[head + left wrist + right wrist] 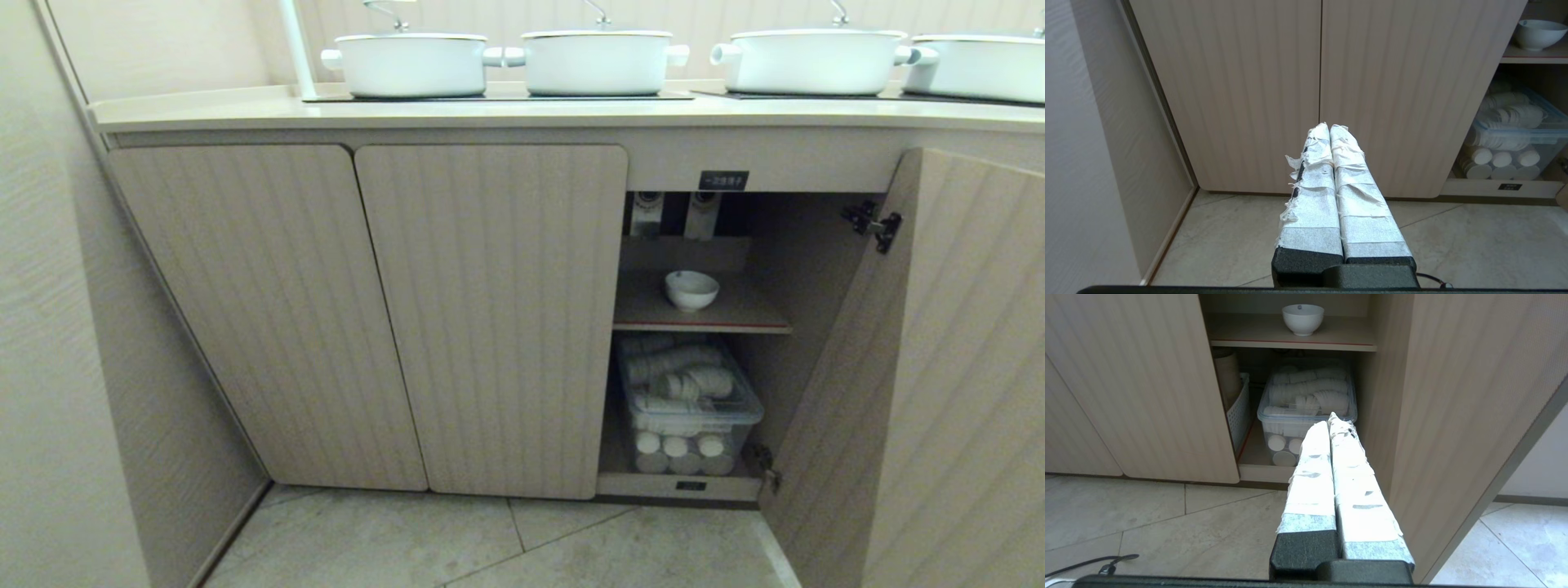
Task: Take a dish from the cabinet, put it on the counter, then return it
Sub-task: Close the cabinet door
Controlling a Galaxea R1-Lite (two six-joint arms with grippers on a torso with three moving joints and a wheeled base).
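The dish (pixel 691 290), a small white bowl, stands upright on the inner shelf of the cabinet (pixel 490 318), whose right door (pixel 939 367) hangs open. The same dish (pixel 1303 319) shows in the right wrist view and the dish (pixel 1539 34) at the edge of the left wrist view. Above runs the cream counter (pixel 506 113). My right gripper (pixel 1329 418) is shut and empty, low, in front of the open compartment and well short of the dish. My left gripper (pixel 1329 126) is shut and empty, facing the closed doors. Neither arm shows in the head view.
A clear lidded bin (pixel 694 408) of white cups fills the compartment's floor, beside a white slotted basket (pixel 1238 412). Several big white lidded pots (pixel 412 64) stand on the counter's black panels. A side wall (pixel 57 367) closes the left. A cable (pixel 1090 563) lies on the tiled floor.
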